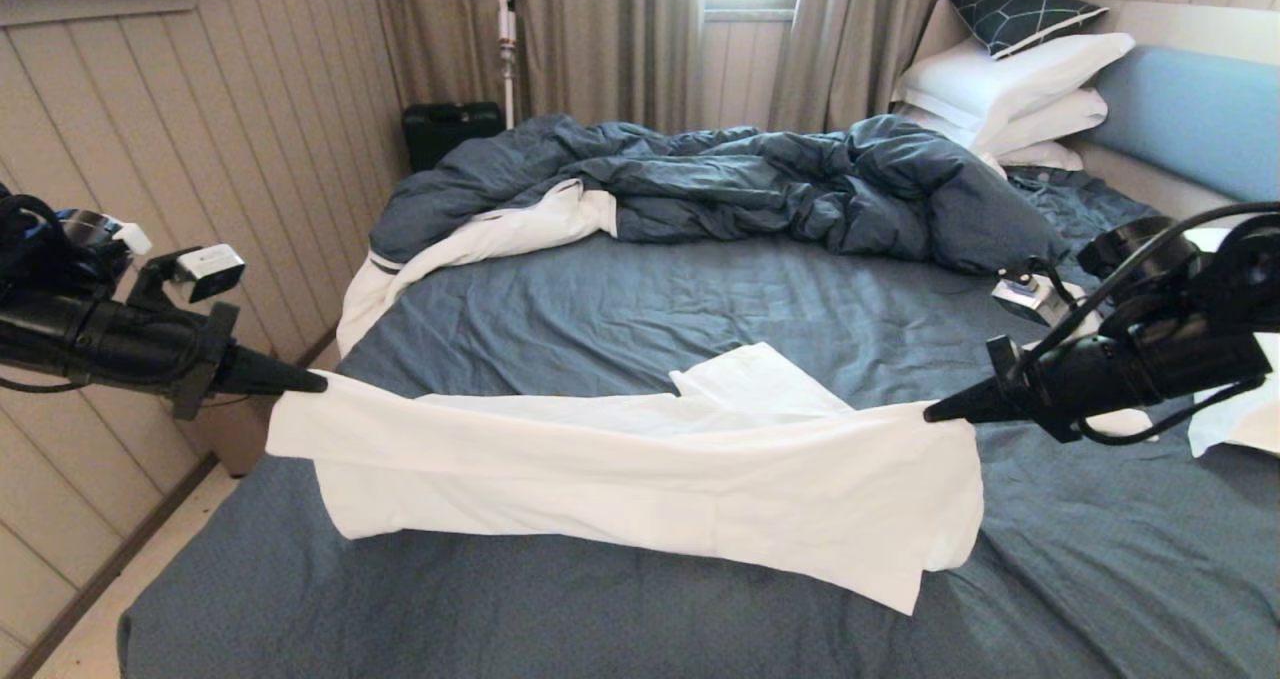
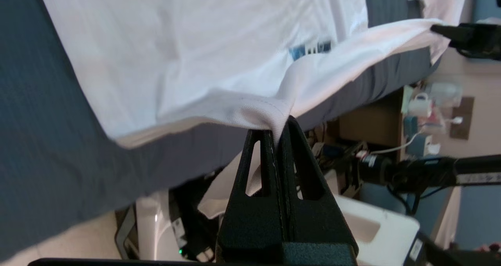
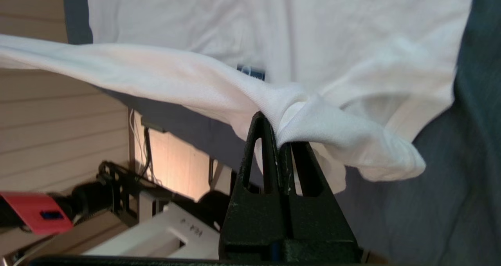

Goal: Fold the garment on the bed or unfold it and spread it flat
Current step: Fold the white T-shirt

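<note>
Stretching between both arms, the garment (image 1: 640,479) hangs as a taut white band over the near part of the bed (image 1: 620,299).

Left gripper (image 1: 322,383) is pinched tight on the shirt's left end, over the bed's left edge; right gripper (image 1: 930,415) is clamped the same way on the right end. Cloth below the held edge sags to the sheet, one flap lying flat behind it. Farther back sits a rumpled dark-blue duvet (image 1: 740,184), then white pillows (image 1: 1010,84) against the headboard (image 1: 1190,114).
</note>
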`<state>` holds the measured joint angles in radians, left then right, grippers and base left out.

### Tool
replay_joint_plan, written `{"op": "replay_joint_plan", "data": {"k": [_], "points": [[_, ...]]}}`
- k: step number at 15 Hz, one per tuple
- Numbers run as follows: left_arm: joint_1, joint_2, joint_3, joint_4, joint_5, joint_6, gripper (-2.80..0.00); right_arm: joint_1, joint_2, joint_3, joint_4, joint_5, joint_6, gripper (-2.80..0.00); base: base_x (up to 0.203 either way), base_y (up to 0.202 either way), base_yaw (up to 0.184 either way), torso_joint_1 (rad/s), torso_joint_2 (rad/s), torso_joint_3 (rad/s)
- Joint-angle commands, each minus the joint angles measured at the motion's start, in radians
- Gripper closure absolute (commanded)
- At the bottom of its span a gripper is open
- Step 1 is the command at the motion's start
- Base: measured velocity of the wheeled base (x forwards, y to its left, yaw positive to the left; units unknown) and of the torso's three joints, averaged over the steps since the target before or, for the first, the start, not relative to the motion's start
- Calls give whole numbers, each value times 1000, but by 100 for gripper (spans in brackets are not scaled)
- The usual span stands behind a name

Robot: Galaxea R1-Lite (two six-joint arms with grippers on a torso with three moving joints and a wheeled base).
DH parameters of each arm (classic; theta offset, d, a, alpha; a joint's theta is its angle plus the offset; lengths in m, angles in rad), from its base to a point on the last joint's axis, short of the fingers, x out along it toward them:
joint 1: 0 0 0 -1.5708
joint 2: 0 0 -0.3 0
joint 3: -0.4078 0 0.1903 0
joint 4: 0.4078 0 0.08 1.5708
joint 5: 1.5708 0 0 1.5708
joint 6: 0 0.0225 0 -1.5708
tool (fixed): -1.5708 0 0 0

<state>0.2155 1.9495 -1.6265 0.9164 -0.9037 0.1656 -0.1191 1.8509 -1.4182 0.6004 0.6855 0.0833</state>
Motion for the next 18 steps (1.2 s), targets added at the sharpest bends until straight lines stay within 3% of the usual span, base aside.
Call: {"op": "replay_joint_plan", "data": {"k": [1,3,8,11,13,18], "points": [[-9,139,-131,5,-9,-31,0,0,120,-127,3,4,21,0,0,0,0,0,0,0],[-23,210,-213,12,-9,-64,0,3,187,-232,6,2,57,0,0,0,0,0,0,0],[-27,271,-233,7,2,-63,0,32,328,-368,10,-3,84,0,0,0,0,0,0,0],[-24,341,-302,3,7,-72,0,43,402,-463,10,-3,122,0,0,0,0,0,0,0],[-25,362,-308,-40,8,-75,0,49,439,-526,10,-3,132,0,0,0,0,0,0,0],[-25,409,-308,-159,9,-114,0,73,472,-541,-48,-46,139,0,0,0,0,0,0,0]]}}
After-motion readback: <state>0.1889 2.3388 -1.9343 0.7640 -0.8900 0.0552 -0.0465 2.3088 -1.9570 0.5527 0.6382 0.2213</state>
